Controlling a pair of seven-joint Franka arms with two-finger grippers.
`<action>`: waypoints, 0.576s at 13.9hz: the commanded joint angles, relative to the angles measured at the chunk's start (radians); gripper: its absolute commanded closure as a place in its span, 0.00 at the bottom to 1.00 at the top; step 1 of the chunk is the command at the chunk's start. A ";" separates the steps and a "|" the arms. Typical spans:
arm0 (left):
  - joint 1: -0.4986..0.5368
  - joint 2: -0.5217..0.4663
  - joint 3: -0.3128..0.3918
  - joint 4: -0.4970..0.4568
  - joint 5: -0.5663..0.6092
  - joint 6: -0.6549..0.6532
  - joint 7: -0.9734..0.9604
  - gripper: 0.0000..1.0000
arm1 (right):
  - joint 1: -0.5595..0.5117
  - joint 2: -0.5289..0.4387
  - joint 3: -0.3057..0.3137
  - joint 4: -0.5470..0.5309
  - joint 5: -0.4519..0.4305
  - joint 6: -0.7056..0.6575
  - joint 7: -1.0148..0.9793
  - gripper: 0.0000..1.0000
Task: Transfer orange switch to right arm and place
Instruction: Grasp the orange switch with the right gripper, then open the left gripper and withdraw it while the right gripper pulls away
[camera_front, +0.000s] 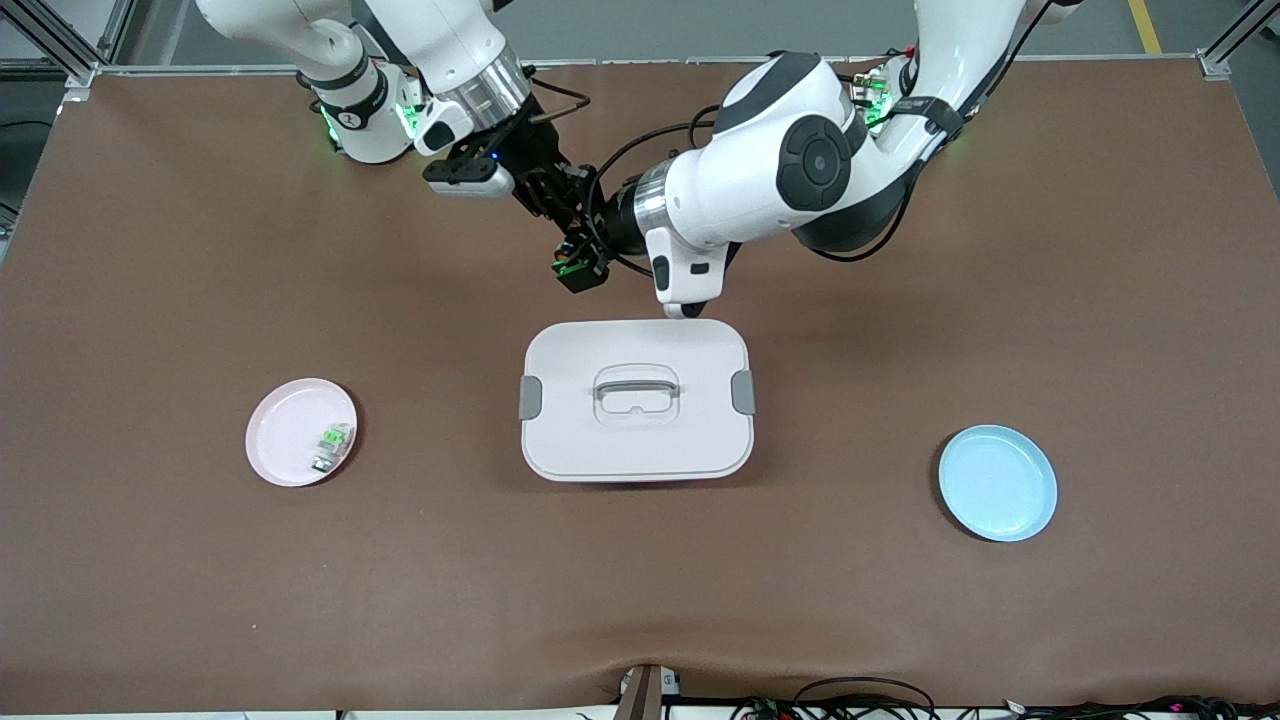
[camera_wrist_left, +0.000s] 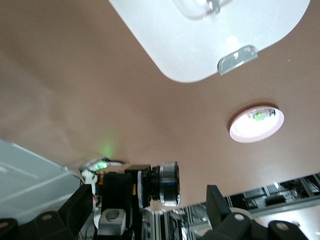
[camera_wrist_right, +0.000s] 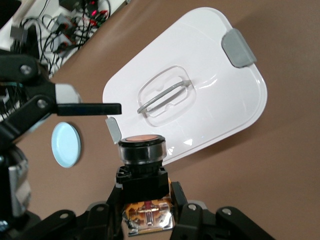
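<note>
While lidded, brown table (camera_front: 200, 600)

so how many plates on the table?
2. The pink plate sits toward the right arm's end, holding a small green-and-clear part. The blue plate sits toward the left arm's end. A white lidded box lies between them.

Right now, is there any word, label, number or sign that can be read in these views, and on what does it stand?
No text can be read anywhere.
White mark on the right arm's black wrist band: too small to read.
Pale marks on the left arm's black strap: too small to read.
No lettering on the orange switch, the white lidded box, the pink plate or the blue plate.
</note>
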 joint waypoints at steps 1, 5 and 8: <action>0.020 -0.035 0.002 0.002 0.097 -0.071 -0.009 0.00 | -0.011 0.001 -0.013 0.016 -0.021 -0.107 -0.224 1.00; 0.075 -0.060 -0.001 0.002 0.207 -0.128 0.034 0.00 | -0.113 -0.008 -0.014 0.022 -0.062 -0.273 -0.585 1.00; 0.139 -0.093 -0.001 0.002 0.273 -0.180 0.141 0.00 | -0.204 -0.011 -0.014 0.022 -0.131 -0.377 -0.903 1.00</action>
